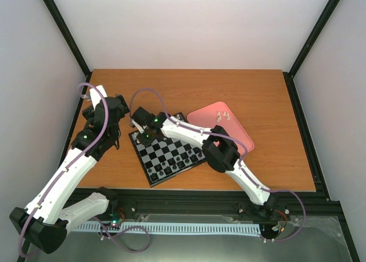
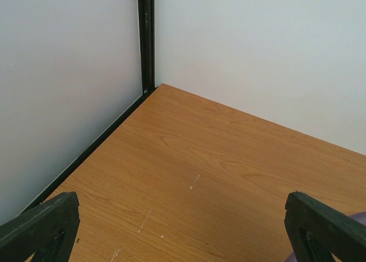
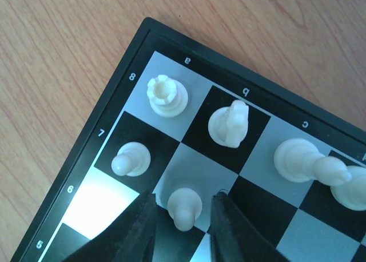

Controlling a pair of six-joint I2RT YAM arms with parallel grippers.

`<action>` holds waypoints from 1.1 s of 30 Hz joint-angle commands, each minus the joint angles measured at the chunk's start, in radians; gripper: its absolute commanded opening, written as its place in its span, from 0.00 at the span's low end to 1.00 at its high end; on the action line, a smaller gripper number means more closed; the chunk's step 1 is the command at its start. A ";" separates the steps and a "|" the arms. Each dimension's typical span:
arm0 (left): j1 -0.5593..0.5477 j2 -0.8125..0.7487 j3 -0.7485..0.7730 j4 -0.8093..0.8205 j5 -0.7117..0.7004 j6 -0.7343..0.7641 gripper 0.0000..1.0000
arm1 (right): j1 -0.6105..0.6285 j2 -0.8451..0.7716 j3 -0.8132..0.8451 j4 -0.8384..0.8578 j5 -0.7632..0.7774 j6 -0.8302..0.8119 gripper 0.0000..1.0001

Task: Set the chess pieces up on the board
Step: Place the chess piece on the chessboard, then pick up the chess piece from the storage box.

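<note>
The board (image 1: pixel 150 179) lies tilted at the table's middle. My right gripper (image 1: pixel 147 137) hangs over the board's far left corner (image 3: pixel 123 62). In the right wrist view a white pawn (image 3: pixel 185 207) stands on a square between the fingers (image 3: pixel 143 227), with a gap on each side, so the right gripper (image 3: pixel 185 199) is open. Around it stand a white rook (image 3: pixel 166 95), a knight (image 3: pixel 230 122), another pawn (image 3: pixel 131 158) and a bishop (image 3: pixel 309 161). My left gripper (image 1: pixel 117 110) is left of the board, open over bare wood (image 2: pixel 182 205), holding nothing.
A pink tray (image 1: pixel 234 137) sits right of the board with a few white pieces (image 1: pixel 223 116) at its far end. Dark pieces (image 1: pixel 183 158) stand along the board's near side. White walls and black frame posts (image 2: pixel 146 39) close in the table.
</note>
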 commanded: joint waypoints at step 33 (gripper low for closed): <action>0.007 0.085 0.041 0.021 -0.001 -0.012 1.00 | -0.479 -0.536 -0.782 0.297 0.410 0.167 0.44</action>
